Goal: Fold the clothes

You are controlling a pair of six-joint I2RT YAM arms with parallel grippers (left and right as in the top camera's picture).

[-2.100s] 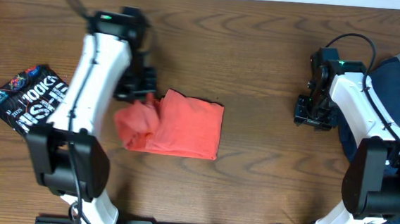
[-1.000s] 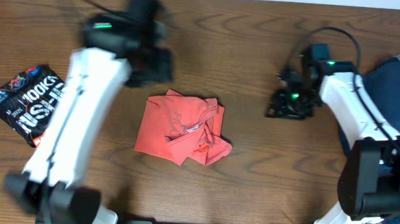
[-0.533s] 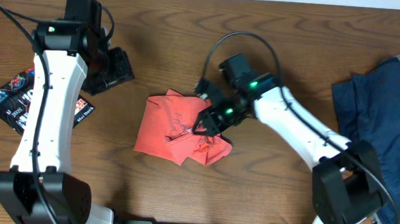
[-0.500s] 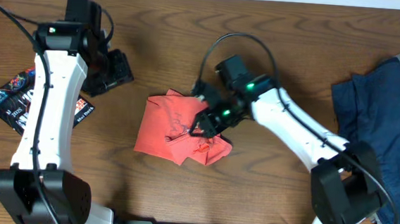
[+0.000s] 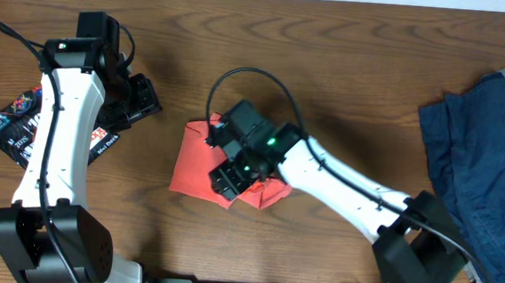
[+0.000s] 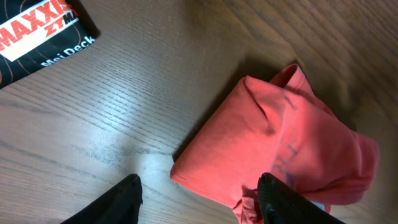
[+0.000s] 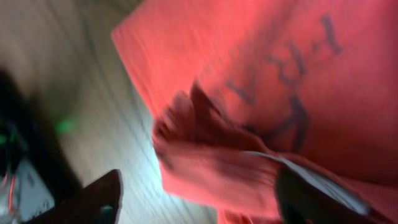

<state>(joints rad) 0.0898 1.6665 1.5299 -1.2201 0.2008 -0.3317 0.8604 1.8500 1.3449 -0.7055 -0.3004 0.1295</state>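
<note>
A crumpled red shirt (image 5: 196,160) lies half-folded on the wooden table, left of centre. My right gripper (image 5: 226,177) reaches across and hovers low over its bunched lower right corner. In the right wrist view the jaws (image 7: 199,186) stand open, with the red shirt (image 7: 261,81) below them and nothing gripped. My left gripper (image 5: 139,100) is up and to the left of the shirt, apart from it. In the left wrist view it is open (image 6: 200,183) over bare wood at the edge of the red shirt (image 6: 273,143).
A flat black printed package (image 5: 22,125) lies at the far left, partly under my left arm, and shows in the left wrist view too (image 6: 37,28). A blue garment pile (image 5: 483,158) covers the right edge of the table.
My right arm has swept left from the table's right side onto the red shirt, and its jaws have widened. The left arm has let go of the shirt and drawn back to the upper left.
</note>
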